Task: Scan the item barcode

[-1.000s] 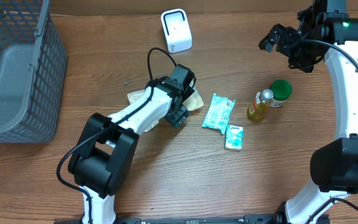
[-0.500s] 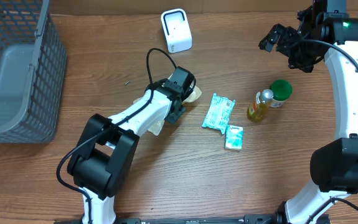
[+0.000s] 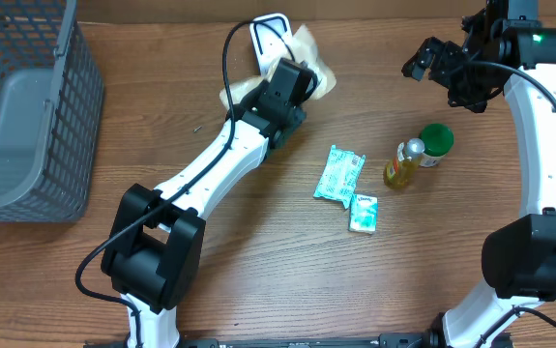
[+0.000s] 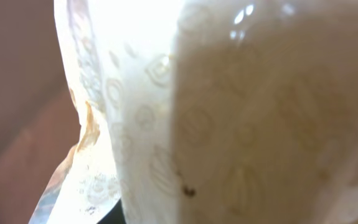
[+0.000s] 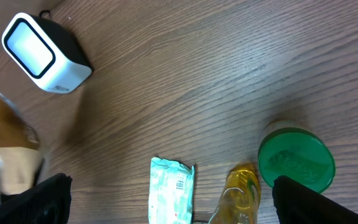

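Left pincer (image 3: pixel 295 81) grips a cream packet (image 3: pixel 313 60) at the scanner (image 3: pixel 270 21), table's 12 o'clock; barcode read seemingly pending. Right pincer (image 3: pixel 425 60) wide, idle.

item: cream packet (image 3: pixel 311 60), clear crinkly wrap with a faint printed pattern over a beige filling. it fills the left wrist view. pinched in the left gripper (image 3: pixel 300 72) and held off the worktop (image 3: pixel 258 261), tilted, just beside the scanner (image 3: pixel 270 27); from overhead it overlaps the scanner's right edge. scanner: small white box, rounded window with a dark rim, sitting near the far edge of the worktop.
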{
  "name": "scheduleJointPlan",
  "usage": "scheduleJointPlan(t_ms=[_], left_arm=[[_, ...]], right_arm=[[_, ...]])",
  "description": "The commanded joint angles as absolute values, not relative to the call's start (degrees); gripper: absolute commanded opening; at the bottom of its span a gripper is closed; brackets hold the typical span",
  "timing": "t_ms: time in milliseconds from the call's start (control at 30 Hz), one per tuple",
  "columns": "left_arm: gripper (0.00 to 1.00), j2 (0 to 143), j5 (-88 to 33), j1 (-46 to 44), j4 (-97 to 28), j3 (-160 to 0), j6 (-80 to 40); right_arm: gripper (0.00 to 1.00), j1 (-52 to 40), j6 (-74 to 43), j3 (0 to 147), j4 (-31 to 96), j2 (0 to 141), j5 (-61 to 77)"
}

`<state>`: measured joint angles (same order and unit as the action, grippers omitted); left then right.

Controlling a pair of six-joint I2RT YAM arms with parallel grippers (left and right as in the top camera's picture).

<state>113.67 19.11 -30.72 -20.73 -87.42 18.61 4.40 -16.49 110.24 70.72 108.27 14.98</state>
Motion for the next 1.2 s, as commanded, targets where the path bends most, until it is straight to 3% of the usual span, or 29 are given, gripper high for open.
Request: scheduleJointPlan(t_ms=[0, 200, 500, 867, 1033, 1167], left_arm=[[0.04, 112.6, 19.4, -30.1, -14.3, -88.6, 25.2], [0.04, 115.5, 19.1, -28.4, -1.5, -88.6, 27.2], [0.08, 122.6, 6.0, -23.2, 13.5, -88.8, 24.9], [0.11, 127.4, 3.5, -22.5, 16.1, -91.1, 24.9], [0.1, 125.3, 3.5, -23.0, 2.3, -98.3, 20.5], [0.08, 120.9, -0.7, -23.0, -23.2, -109.3, 8.1]], right_arm=[[1.0, 4.5, -16.4, 110.6, 70.6, 107.4, 14.6], [1.0, 4.5, -16.4, 110.6, 70.6, 107.4, 14.6], [1.0, 4.5, -16.4, 110.6, 70.6, 107.4, 14.6], [1.0, 4.5, -16.4, 110.6, 70.6, 107.4, 14.6], [1.0, 4.5, -16.4, 110.6, 70.6, 107.4, 14.6], [1.0, 4.5, -16.4, 110.6, 70.6, 107.4, 14.6]])
